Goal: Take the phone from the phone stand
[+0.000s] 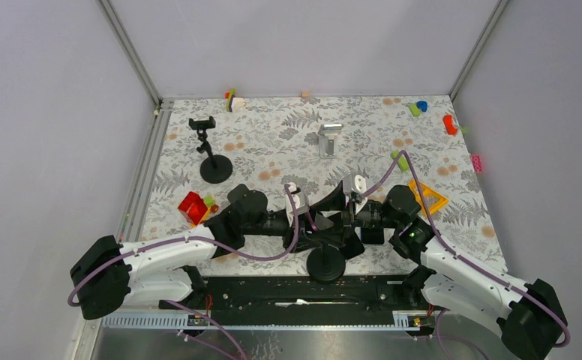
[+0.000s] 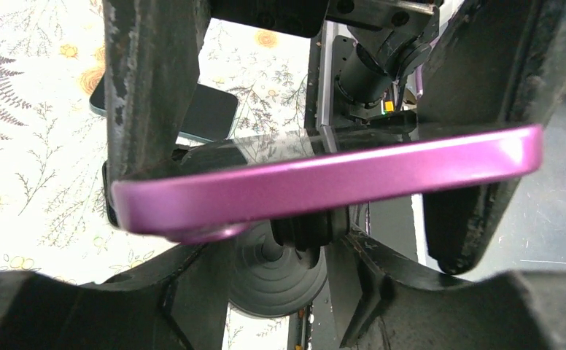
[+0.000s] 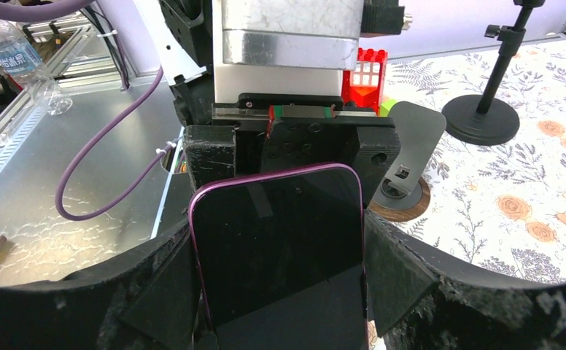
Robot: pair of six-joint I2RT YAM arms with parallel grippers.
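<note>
Nothing I can read on any feed; bottle (image 3: 12, 52) label, some print on it, too small and blurred for me to make out

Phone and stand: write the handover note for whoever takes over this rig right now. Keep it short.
Left claw: its fingers flank the stand's black neck, behind the purple phone. Whether they clamp the neck cannot be told.
Right claw: shut on the phone's lower sides, with the screen facing its camera.
Phone stand: at the near middle of the top view. Its neck is right under the phone's back.
Done: the right claw is at the phone, the left at the stand.
Left: it cannot be told whether the phone is free of the stand. Lift it clear and set it down.
</note>
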